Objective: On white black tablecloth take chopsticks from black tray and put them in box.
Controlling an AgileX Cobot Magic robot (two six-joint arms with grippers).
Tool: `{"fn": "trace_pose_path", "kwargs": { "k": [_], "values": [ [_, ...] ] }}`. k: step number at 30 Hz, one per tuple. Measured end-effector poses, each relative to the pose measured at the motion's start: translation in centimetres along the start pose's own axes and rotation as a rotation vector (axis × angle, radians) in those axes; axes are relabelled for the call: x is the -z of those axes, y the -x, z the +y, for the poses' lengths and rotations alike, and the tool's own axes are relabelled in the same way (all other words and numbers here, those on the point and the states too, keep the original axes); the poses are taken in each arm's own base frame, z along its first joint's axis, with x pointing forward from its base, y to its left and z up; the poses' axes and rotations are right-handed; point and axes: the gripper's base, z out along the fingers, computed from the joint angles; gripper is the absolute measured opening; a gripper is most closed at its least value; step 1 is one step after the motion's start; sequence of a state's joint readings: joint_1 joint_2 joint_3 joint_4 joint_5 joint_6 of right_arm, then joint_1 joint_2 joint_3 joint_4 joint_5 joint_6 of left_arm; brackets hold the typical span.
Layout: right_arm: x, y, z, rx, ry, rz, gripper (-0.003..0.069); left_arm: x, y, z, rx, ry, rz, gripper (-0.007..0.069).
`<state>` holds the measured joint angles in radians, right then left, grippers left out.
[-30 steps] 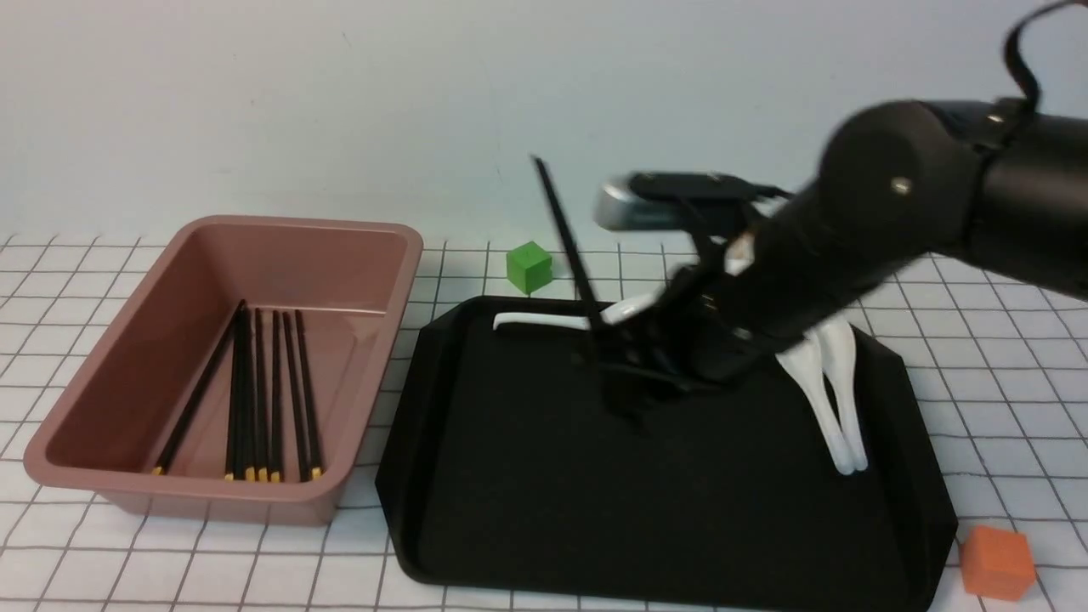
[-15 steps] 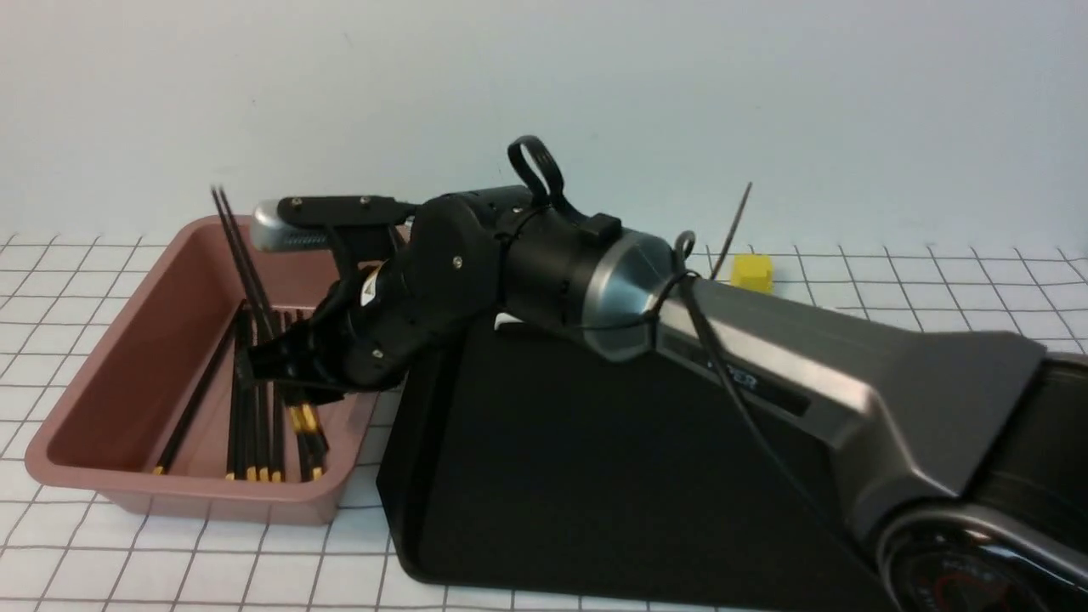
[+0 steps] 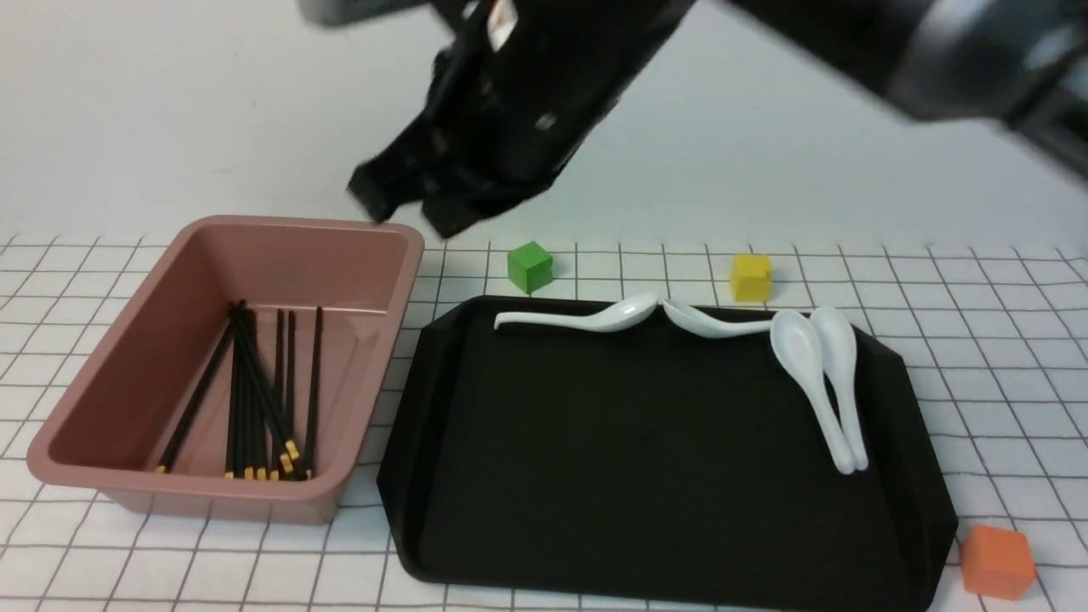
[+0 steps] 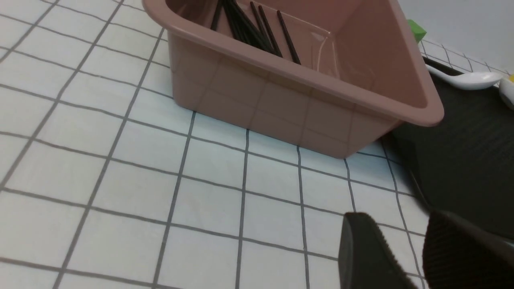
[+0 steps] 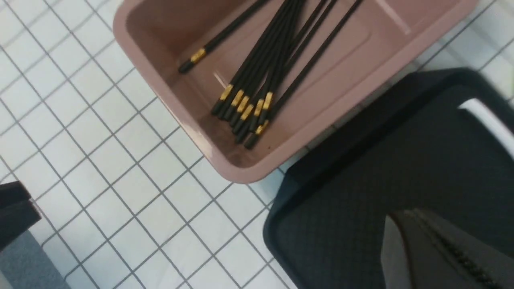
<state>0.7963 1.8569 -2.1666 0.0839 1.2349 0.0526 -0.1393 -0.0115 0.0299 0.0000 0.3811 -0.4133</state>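
Several black chopsticks (image 3: 263, 391) with gold bands lie in the pinkish-brown box (image 3: 297, 223) at the left of the tablecloth (image 3: 476, 280). They also show in the right wrist view (image 5: 261, 84) and the left wrist view (image 4: 257, 28). The black tray (image 3: 646, 459) holds only white spoons (image 3: 816, 382). My right gripper (image 3: 404, 212) hangs high above the box's far right corner, shut and empty (image 5: 417, 218). My left gripper (image 4: 397, 233) is open and empty, low over the cloth in front of the box (image 4: 305, 100).
A green cube (image 3: 529, 266) and a yellow cube (image 3: 751, 276) sit behind the tray. An orange cube (image 3: 996, 561) sits at its near right corner. The tray's corner (image 5: 381, 160) lies close beside the box (image 5: 249, 172).
My right gripper carried chopsticks from the tray to the box and let them go there. It has since risen well above the box, empty.
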Motion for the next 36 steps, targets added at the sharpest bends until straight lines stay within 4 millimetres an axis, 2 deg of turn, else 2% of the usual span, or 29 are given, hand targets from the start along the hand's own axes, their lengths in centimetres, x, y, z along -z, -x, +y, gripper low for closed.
{"fn": "trace_pose_path", "kwargs": {
  "k": [2,3,4,6,10,15,20,26,32,35,36],
  "values": [
    [2.9,-1.3,0.4,0.011,-0.001,-0.007,-0.0015,0.0,0.0,0.0,0.0,0.0,0.0,0.0239],
    [3.7,-2.9,0.7,0.019,-0.002,0.03,-0.0015,0.0,0.0,0.0,0.0,0.0,0.0,0.0239],
    [4.1,-3.7,0.9,0.023,0.001,0.043,-0.0015,0.0,0.0,0.0,0.0,0.0,0.0,0.0239],
    [4.5,-6.7,1.5,0.034,0.018,0.06,-0.0015,0.0,0.0,0.0,0.0,0.0,0.0,0.0239],
    [2.0,-11.3,1.7,0.002,0.066,0.058,-0.0013,0.0,0.0,0.0,0.0,0.0,0.0,0.0239],
    [0.8,-15.4,1.4,-0.046,0.09,0.098,-0.001,0.0,0.0,0.0,0.0,0.0,0.0,0.0239],
    [0.3,-16.2,1.1,-0.033,0.069,0.122,-0.0006,0.0,0.0,0.0,0.0,0.0,0.0,0.0239],
    [0.3,-15.7,1.1,-0.028,0.064,0.063,-0.0002,0.0,0.0,0.0,0.0,0.0,0.0,0.0239],
    [0.1,-14.4,0.9,-0.018,0.057,-0.13,0.0001,0.0,0.0,0.0,0.0,0.0,0.0,0.0239],
    [0.1,-14.9,0.2,0.03,0.016,-0.234,0.0003,0.0,0.0,0.0,0.0,0.0,0.0,0.0239],
    [0.1,-15.8,-0.4,0.039,-0.004,-0.259,0.0005,0.0,0.0,0.0,0.0,0.0,0.0,0.0239]
  ]
}}
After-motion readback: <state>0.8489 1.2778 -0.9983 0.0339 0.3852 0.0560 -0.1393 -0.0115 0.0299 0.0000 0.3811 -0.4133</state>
